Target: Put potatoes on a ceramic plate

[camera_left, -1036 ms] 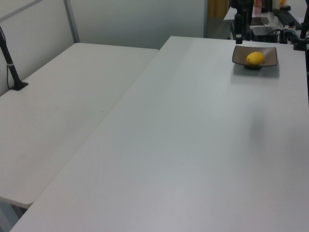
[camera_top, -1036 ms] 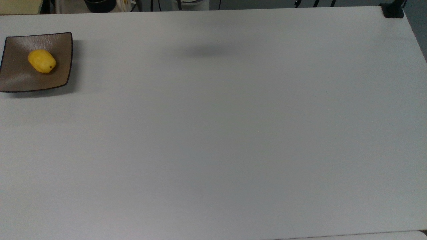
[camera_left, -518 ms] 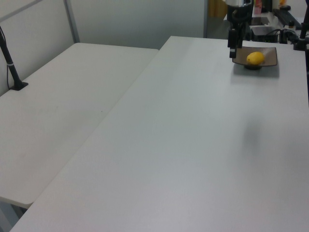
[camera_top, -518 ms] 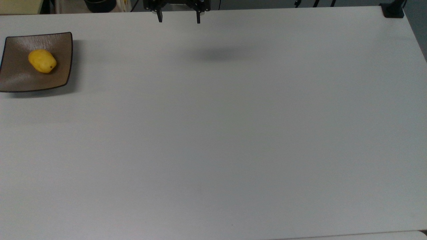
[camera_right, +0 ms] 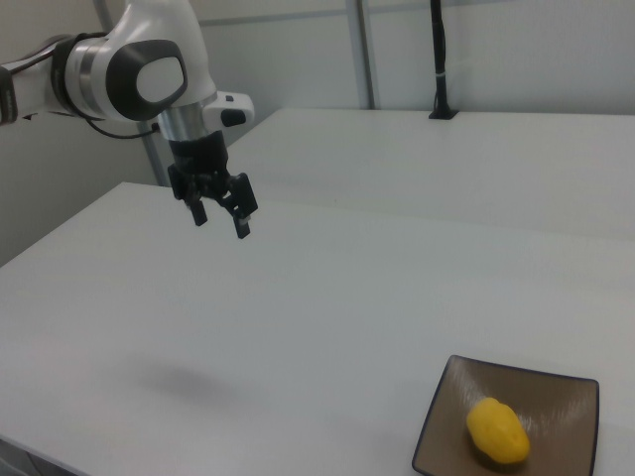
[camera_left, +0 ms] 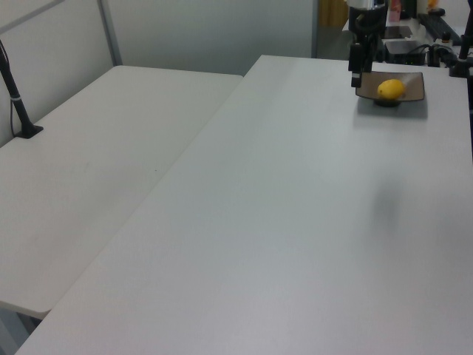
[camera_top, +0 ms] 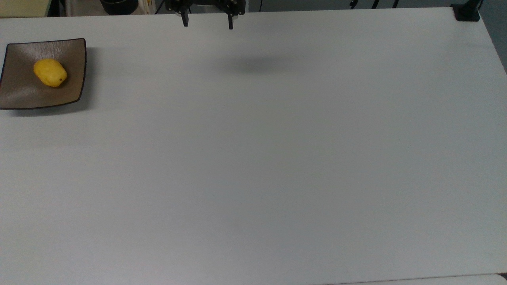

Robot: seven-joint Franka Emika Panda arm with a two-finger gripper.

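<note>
**Potato on plate, end effector high and apart**

Potato [camera_top: 50, 72] lies on the ceramic plate [camera_top: 23, 95], near its middle, at the top view's far left. Plate sits on the white surface [camera_top: 277, 158]. End effector [camera_top: 206, 23] hangs above the surface at the top view's upper edge, fingers spread, holding nothing, well apart from the plate. Its shadow [camera_top: 253, 63] falls on the surface nearby.

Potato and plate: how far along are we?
Done: the potato lies on the brown plate. In hand: nothing; the claw hangs open and empty above the white table, well away from the plate. Left: no other potato shows on the table, so nothing seems left.
</note>
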